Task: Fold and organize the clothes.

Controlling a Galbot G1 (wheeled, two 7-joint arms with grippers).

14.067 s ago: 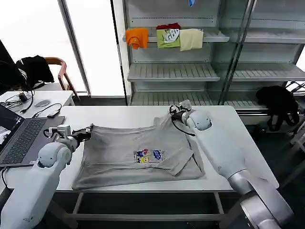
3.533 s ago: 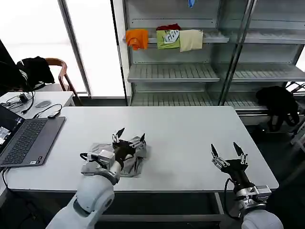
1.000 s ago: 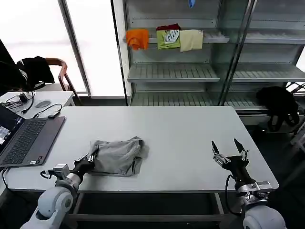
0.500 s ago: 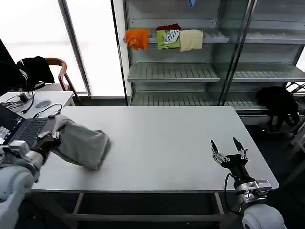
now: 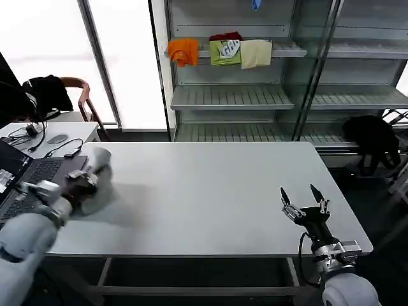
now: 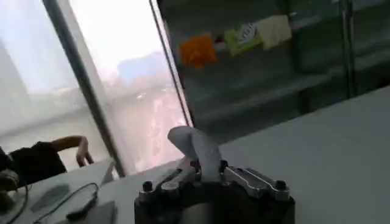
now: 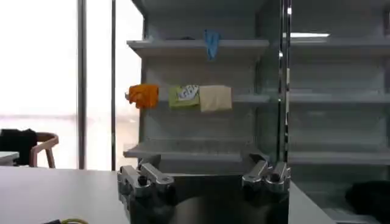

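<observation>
At the left edge of the frame, the left gripper has its jaws clamped on the bundled T-shirt, well above the tabletop. Carry it level so folds hold. Lower right, the right gripper waits, jaws spread.

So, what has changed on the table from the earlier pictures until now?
The grey T-shirt, earlier spread flat and then folded small near the table's front, has been gripped by the left gripper and carried to the left, beside the laptop. The right gripper let go of the shirt earlier and has stayed open near the front right edge. The folded garments on the shelf have not moved.
</observation>
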